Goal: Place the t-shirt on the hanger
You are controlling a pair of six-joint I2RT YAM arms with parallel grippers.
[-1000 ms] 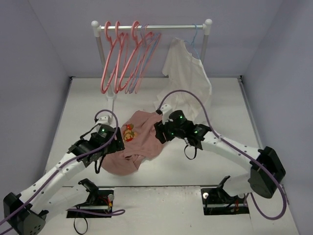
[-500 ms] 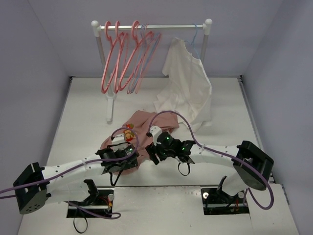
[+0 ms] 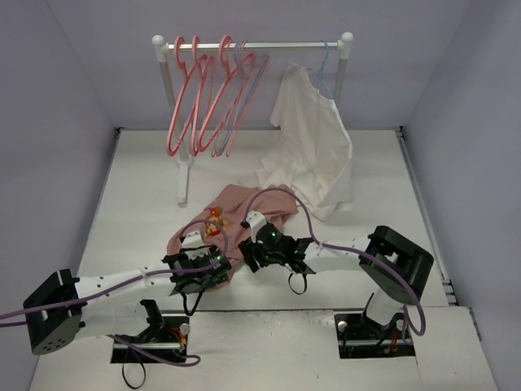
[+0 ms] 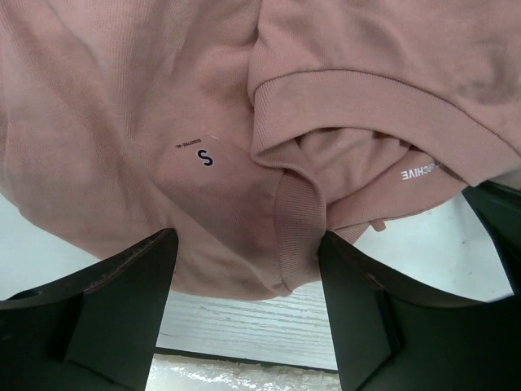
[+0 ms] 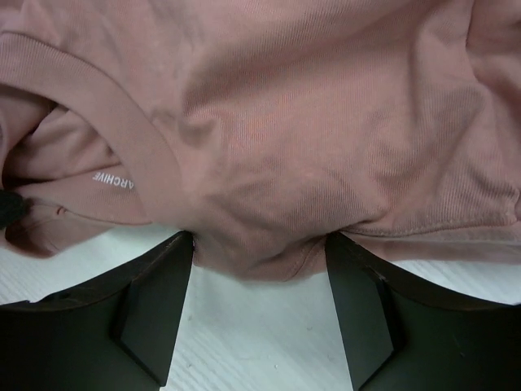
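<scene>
The salmon-pink t-shirt (image 3: 236, 204) lies bunched on the white table near its front edge, its yellow-and-red print (image 3: 216, 217) facing up. My left gripper (image 3: 202, 267) is open over the shirt's near left part. In the left wrist view the gripper (image 4: 248, 281) straddles the ribbed collar (image 4: 297, 224) beside an "S" size mark. My right gripper (image 3: 257, 252) is open at the shirt's near right edge. In the right wrist view the gripper (image 5: 260, 273) has a fold of the shirt (image 5: 285, 163) between its tips. Coral-pink hangers (image 3: 189, 102) hang on the rack.
A white rack (image 3: 277, 46) stands at the back, its post (image 3: 184, 175) just behind the shirt. A white shirt (image 3: 313, 138) hangs on a pale blue hanger at the rack's right end. Lavender hangers (image 3: 251, 81) hang beside the coral ones. The table's front edge (image 4: 244, 346) lies just below my left fingers.
Both grippers have drawn back toward the table's front edge and lowered onto the shirt's near part. The shirt has not visibly shifted.
</scene>
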